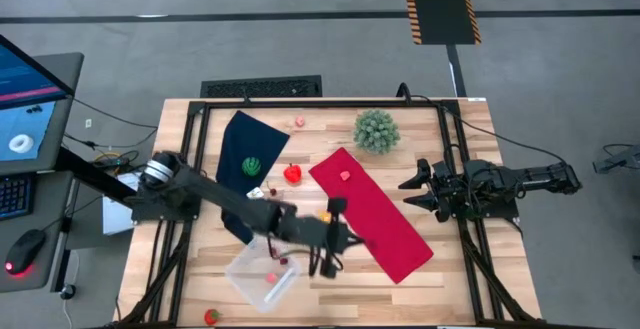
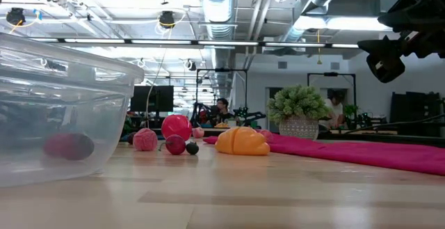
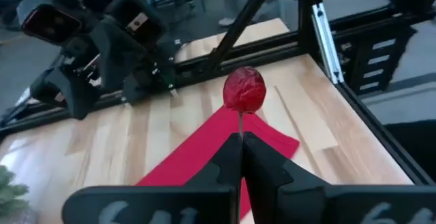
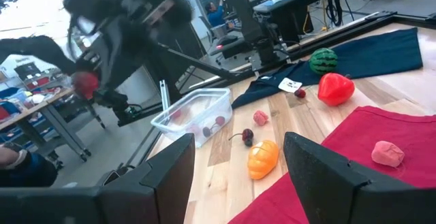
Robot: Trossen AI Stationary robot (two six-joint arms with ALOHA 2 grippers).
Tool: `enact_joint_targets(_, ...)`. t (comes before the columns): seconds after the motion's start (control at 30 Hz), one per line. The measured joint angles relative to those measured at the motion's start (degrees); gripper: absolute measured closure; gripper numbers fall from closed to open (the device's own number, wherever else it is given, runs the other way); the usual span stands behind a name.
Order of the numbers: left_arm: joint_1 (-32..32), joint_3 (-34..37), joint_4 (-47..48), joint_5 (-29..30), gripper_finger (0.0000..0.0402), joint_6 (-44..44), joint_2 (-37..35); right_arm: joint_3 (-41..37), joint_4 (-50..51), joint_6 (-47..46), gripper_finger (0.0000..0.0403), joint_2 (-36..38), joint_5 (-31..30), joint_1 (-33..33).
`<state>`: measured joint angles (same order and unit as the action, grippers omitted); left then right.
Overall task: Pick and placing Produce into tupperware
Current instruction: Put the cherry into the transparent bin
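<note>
Left fingers (image 3: pixel 243 157) pressed together, pinching the thin stem of a red cherry (image 3: pixel 244 90); the cherry stands up clear of the fingertips, off the bench. In the high view the left gripper (image 1: pixel 330 241) sits above the bench (image 1: pixel 470 289) between the tupperware (image 1: pixel 258 271) and the red cloth (image 1: pixel 375 214). Tupperware lies at the near edge, with a pink piece (image 1: pixel 271 278) inside. Orange piece (image 4: pixel 263 158), dark cherry (image 4: pixel 246 136) and small pink piece (image 4: pixel 260 118) lie on bare wood near the box. Red pepper (image 4: pixel 336 88) just beside the dark blue cloth (image 4: pixel 368 54); green striped melon (image 4: pixel 323 60) on that cloth. Pink piece (image 4: pixel 387 153) on the red cloth. Right gripper (image 1: pixel 413 191) at the right edge of the bench, fingers spread, holding nothing.
</note>
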<state>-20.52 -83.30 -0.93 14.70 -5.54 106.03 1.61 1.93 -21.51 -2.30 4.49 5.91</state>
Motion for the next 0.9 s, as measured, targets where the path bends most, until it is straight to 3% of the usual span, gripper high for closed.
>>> enact_joint_targets(0.17,3.8,12.2,-8.6,-3.1,0.0401,0.1,-10.1,0.0,0.0,0.0,0.0154,0.0,0.0,0.0)
enact_joint_targets(0.33,3.3,24.9,-11.5,-0.8,0.0401,5.5,-20.6,0.0,0.0,0.0,0.0154,0.0,0.0,0.0)
enact_joint_targets(0.6,-5.3,37.2,-4.7,7.6,0.0401,15.1,-32.2,0.0,0.0,0.0,0.0154,0.0,0.0,0.0)
enact_joint_targets(0.9,-16.9,44.2,6.6,15.8,0.0401,30.2,-37.5,0.0,0.0,0.0,0.0154,0.0,0.0,0.0)
